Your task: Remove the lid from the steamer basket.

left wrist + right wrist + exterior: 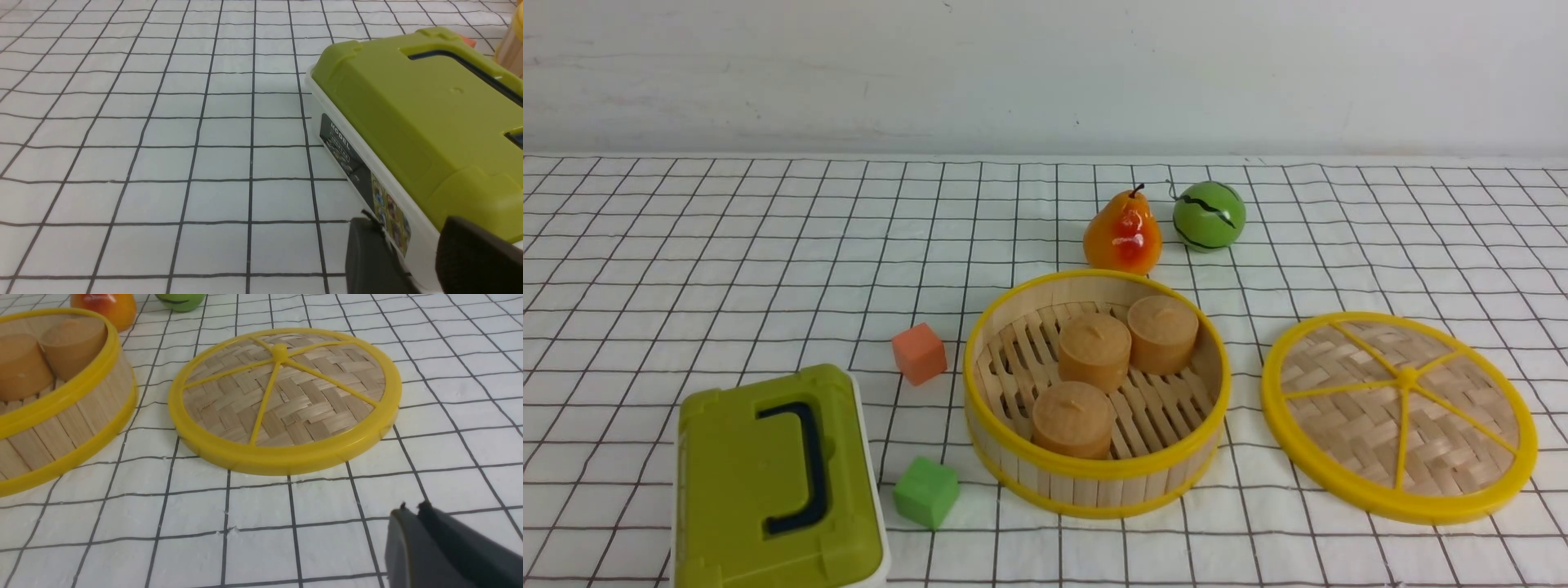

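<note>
**Lid lying off the steamer basket, right pincer closed and empty**

The lid (pixel 1399 416) is lying flat on the checked tabletop (pixel 727 269), at about 3 o'clock from the steamer basket (pixel 1094 482) and just beside it, with a strip of cloth showing between the two rims. The basket is standing open, showing three tan round cakes (pixel 1094 349) sitting on its slatted floor. At 12 o'clock from the basket a toy pear (pixel 1121 233) and a green striped ball (pixel 1209 216) are sitting side by side; at 9 o'clock an orange cube (pixel 919 353), at 7 o'clock a green cube (pixel 925 492), and further that way the olive-green box (pixel 768 482).

The right pincer (pixel 412 509) is hovering near the lid's rim, touching nothing, its tips drawn together and gripping nothing. The left pincer (pixel 412 241) is sitting beside the green box's white side; only two dark fingers are showing with a gap between them, and I cannot tell how they are set.

Judging by the layout, the removal step looks finished. The next move probably calls for nothing but drawing the right arm clear without nudging the lid.
</note>
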Controlling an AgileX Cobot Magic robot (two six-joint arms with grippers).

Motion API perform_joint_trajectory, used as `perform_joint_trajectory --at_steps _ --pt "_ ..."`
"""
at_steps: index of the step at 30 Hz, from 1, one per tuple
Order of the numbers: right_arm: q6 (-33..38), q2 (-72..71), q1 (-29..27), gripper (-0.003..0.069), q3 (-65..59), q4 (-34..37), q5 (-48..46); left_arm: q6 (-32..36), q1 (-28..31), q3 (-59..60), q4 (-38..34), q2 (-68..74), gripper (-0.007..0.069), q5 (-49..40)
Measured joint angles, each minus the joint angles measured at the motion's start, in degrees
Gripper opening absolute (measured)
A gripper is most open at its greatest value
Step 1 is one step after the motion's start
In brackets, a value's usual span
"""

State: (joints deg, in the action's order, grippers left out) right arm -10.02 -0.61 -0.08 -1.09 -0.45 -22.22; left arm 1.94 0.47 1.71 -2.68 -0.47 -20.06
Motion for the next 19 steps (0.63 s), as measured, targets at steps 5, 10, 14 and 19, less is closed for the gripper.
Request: perform_joint_trajectory --at_steps 5,10,14,19 --pt "0.0 0.0 0.0 0.0038 0.0 0.0 0.0 0.0 0.0 0.0 0.0 0.0 0.0239 0.0" --pt "0.0 0.0 0.0 0.0038 0.0 0.0 0.0 0.0 0.0 0.0 0.0 0.0 0.0239 0.0" --pt "0.0 0.0 0.0 0.0039 0.0 0.0 0.0 0.0 0.0 0.0 0.0 0.0 0.0239 0.0" --pt "0.0 0.0 0.0 0.0038 0.0 0.0 0.0 0.0 0.0 0.0 0.0 0.0 0.0239 0.0"
